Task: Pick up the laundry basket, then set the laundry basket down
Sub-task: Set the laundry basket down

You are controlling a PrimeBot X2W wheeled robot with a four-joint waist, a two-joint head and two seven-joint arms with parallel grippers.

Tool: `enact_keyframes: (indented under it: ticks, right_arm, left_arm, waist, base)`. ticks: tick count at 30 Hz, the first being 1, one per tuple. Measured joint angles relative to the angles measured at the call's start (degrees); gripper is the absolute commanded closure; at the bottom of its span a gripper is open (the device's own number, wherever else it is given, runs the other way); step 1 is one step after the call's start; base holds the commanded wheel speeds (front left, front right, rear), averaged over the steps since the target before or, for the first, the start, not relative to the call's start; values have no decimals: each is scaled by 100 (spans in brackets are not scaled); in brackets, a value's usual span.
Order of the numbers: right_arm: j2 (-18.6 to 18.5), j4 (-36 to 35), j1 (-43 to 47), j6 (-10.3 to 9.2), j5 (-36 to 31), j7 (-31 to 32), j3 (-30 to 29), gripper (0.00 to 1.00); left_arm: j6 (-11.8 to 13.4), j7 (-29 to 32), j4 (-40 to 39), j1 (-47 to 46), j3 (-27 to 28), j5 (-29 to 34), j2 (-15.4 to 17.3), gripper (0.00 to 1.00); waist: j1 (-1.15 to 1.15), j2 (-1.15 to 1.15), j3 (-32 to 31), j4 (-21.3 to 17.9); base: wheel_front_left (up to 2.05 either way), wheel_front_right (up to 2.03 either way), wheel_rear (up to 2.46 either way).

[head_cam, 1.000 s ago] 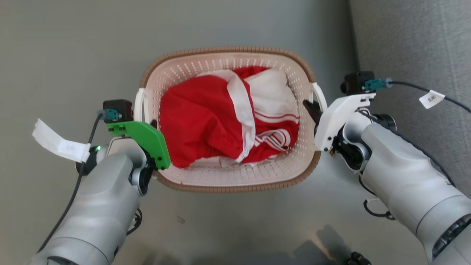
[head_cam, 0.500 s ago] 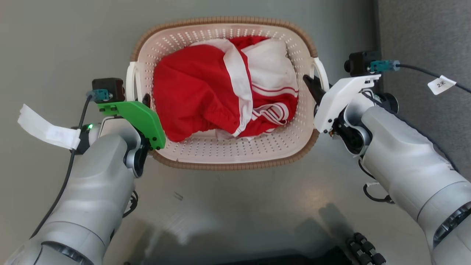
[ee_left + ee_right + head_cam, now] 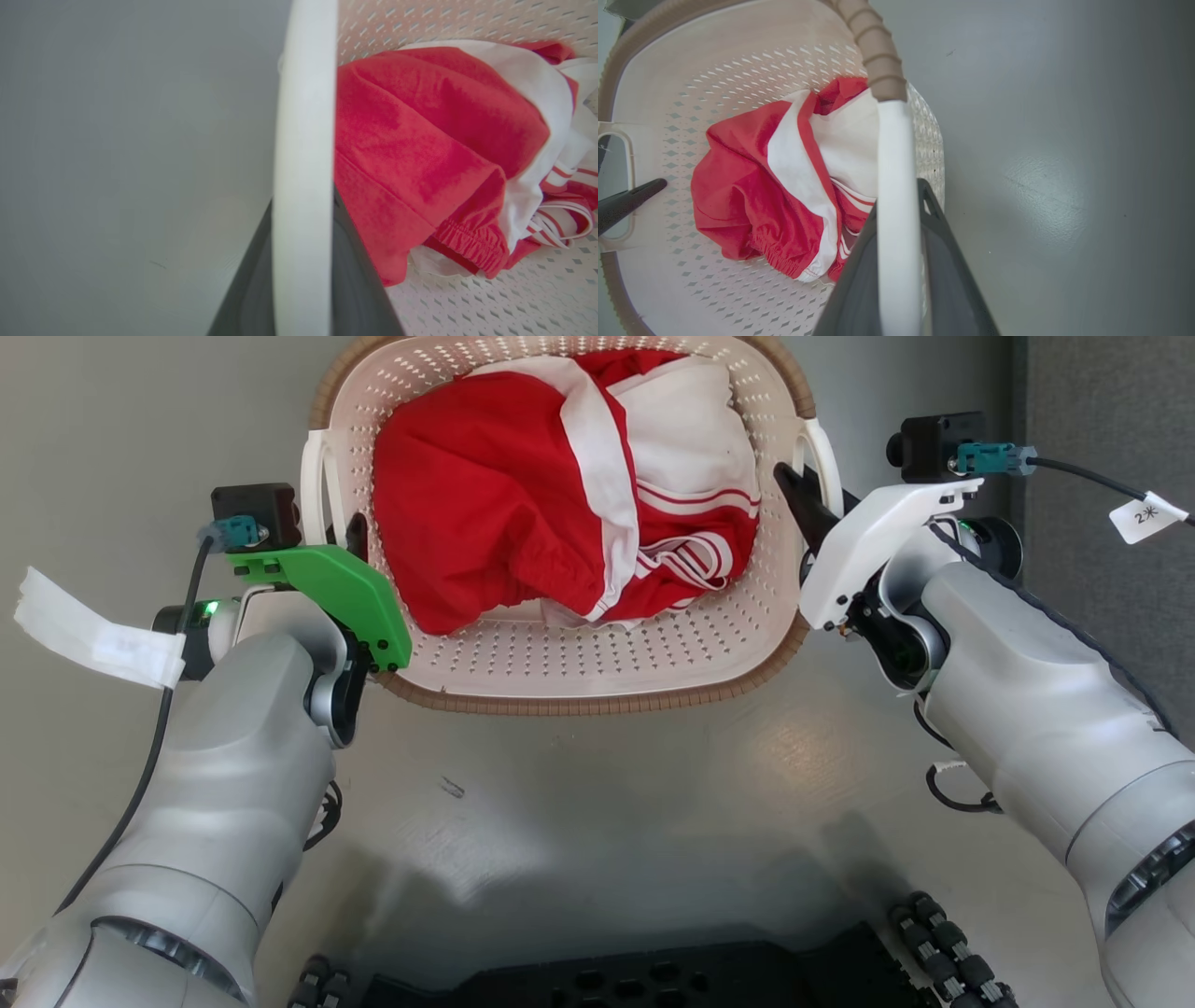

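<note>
Risen up the head view and grown larger since a second ago: laundry basket (image 3: 579,663), arms and floor marks alike, so largely a camera shift. Sits between both arms over grey floor (image 3: 607,803), holding red-and-white clothes (image 3: 485,495). Left gripper (image 3: 347,530) clamped on the left handle (image 3: 311,476), right gripper (image 3: 805,485) clamped on the right handle (image 3: 825,453), dark fingers either side of each bar. Looks like the lowering step; contact with floor unclear. Still calls for level, matched lowering, then release.
</note>
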Motion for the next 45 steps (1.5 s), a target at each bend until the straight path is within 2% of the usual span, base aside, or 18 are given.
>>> enact_keyframes:
  ticks: [20, 38, 39, 40, 42, 43, 44, 45]
  right_arm:
    - [2, 33, -253, 0, 19, -339, 123, 100]
    - [-16, 132, -399, 1, 163, -419, 260, 100]
    - [-9, 140, -399, 0, 164, -419, 265, 96]
    - [-1, 147, -399, 1, 165, -420, 270, 80]
    - [16, 155, -399, 11, 176, -452, 281, 55]
    - [34, 149, -403, 47, 176, -485, 290, 1]
    - [59, 147, -406, 64, 180, -501, 299, 0]
    - [90, 136, -407, 66, 181, -502, 313, 0]
  left_arm:
    - [-9, -290, 108, -237, -23, 0, -2, 100]
    - [-57, -347, 120, -387, -101, -1, -1, 100]
    - [-60, -354, 125, -388, -105, -1, 0, 100]
    - [-62, -366, 134, -388, -113, -1, 1, 100]
    - [-79, -383, 153, -388, -132, -1, 10, 100]
    - [-80, -387, 164, -388, -146, -1, 25, 96]
    - [-85, -387, 170, -388, -158, -3, 27, 64]
    - [-85, -387, 170, -388, -170, -7, 23, 0]
  waist:
    - [0, 0, 519, 24]
    - [-1, 0, 635, 19]
    - [-1, 0, 633, 15]
    - [0, 0, 628, 11]
    - [-1, 0, 619, 1]
    - [-1, 0, 613, -5]
    - [0, 0, 606, -11]
    - [0, 0, 599, -17]
  base:
    - [0, 0, 0]
    - [0, 0, 0]
    - [0, 0, 0]
    - [0, 0, 0]
    - [0, 0, 0]
    - [0, 0, 0]
    - [0, 0, 0]
    - [0, 0, 0]
